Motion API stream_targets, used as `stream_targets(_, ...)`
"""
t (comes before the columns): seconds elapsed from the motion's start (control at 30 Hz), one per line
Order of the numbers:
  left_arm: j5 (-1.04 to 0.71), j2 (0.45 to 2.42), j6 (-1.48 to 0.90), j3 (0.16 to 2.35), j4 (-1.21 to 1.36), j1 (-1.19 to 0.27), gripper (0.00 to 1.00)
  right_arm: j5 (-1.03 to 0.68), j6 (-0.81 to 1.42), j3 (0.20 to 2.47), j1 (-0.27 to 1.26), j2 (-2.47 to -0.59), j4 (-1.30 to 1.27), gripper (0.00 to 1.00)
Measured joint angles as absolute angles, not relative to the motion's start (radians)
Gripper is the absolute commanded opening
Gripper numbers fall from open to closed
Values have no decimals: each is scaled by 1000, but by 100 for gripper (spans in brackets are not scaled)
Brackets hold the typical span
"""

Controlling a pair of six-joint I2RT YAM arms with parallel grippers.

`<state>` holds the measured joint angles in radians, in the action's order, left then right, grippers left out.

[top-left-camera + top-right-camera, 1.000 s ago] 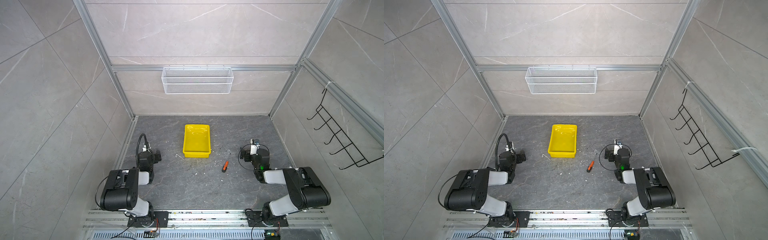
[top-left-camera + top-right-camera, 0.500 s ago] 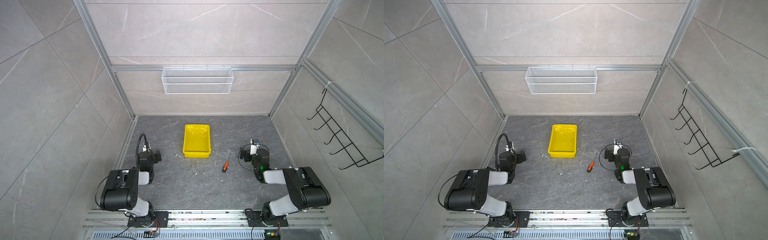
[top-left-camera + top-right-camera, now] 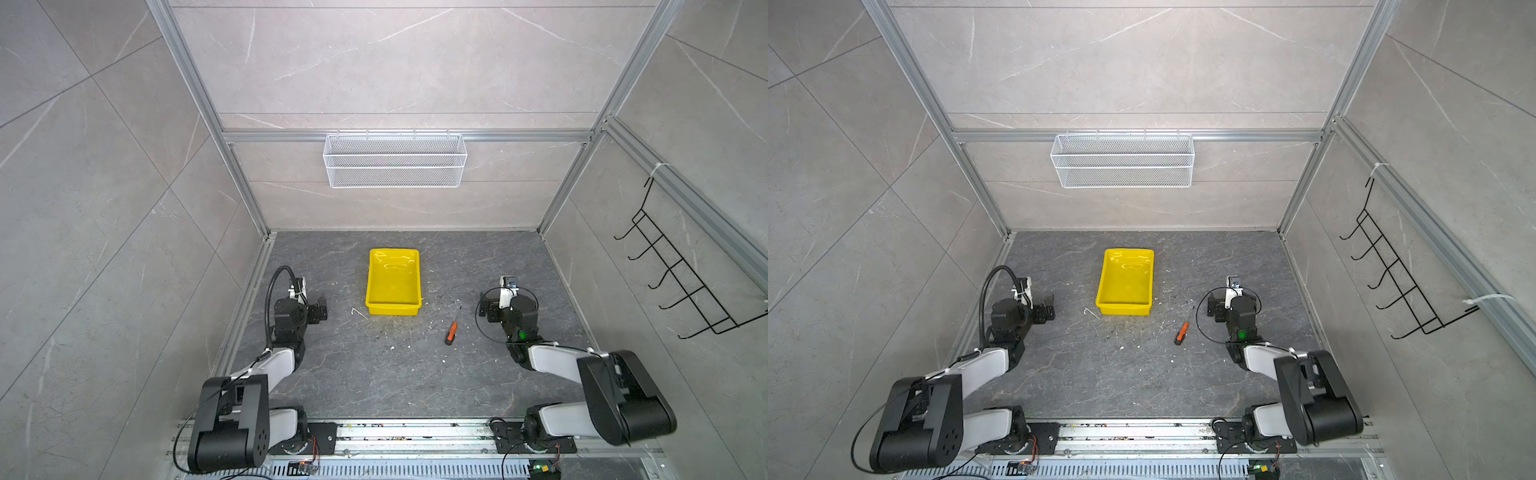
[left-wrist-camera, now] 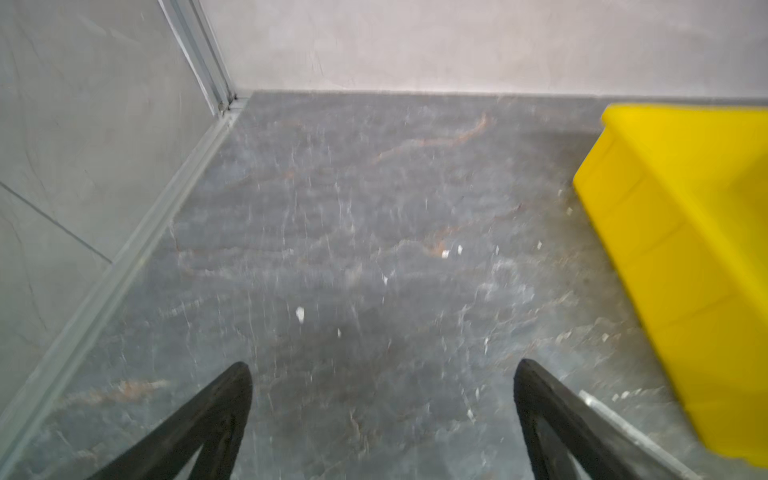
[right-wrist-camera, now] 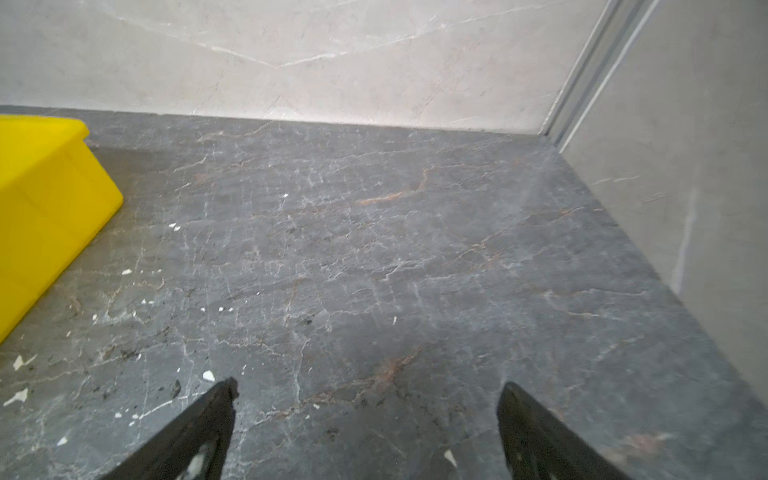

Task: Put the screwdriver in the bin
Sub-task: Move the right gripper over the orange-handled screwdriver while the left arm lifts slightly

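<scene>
Down at the left gripper (image 4: 382, 365), both black fingers are spread wide and empty over bare floor. Across the way, the right gripper (image 5: 368, 384) shows the same picture: jaws apart, holding nothing, tips low over the slab (image 5: 374, 249).

That surface is charcoal and stone-look, veined in white and rust and littered with little pale chips.

Between the two arms stands the bin (image 3: 393, 306), bright yellow and glossy, set mid-floor toward the back wall. Each wrist view catches one of its side walls.

And the screwdriver (image 3: 451, 330)? It lies flat on the slab in both top views, outside the bin and clear of it. It sits off the bin's near right corner, between the bin and the right gripper. The orange handle points to the front and the thin shaft angles back. It is near the right gripper and well apart from the left.

Widening out, pale grey marbled tile walls (image 3: 395, 62) close in three sides, with aluminium frame posts (image 3: 199, 104) in the corners. A white wire-mesh basket (image 3: 395, 166) hangs on the back rail. A black wire hook rack (image 3: 685, 282) is on the right wall. At the front, a metal base rail (image 3: 415, 432) carries both arms.
</scene>
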<state>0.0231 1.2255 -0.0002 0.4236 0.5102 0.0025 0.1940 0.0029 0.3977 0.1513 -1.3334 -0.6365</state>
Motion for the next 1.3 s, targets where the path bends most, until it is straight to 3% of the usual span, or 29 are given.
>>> stream_targets(0.23, 145, 996, -242, 719, -57, -106, 100, 311, 60, 545, 186, -1133, -317, 99)
stream_targets(0.4, 239, 862, -413, 768, -371, -107, 100, 343, 130, 547, 215, -1028, -152, 99)
stream_targets(0.6, 326, 841, -620, 772, -627, -107, 100, 330, 243, 555, 221, -951, -74, 100)
stream_targets(0.73, 307, 857, -698, 760, -666, -105, 100, 396, 506, 628, 204, -1040, 135, 100)
stream_targets(0.83, 276, 894, -715, 751, -665, -105, 100, 364, 583, 643, 186, -1081, 214, 100)
stream_targets(1.13, 276, 820, -790, 488, -555, -105, 100, 261, 606, 566, 186, -953, 189, 99)
stream_targets(1.3, 281, 904, -797, 456, -480, -128, 100, 314, 586, 568, 187, -886, 244, 95)
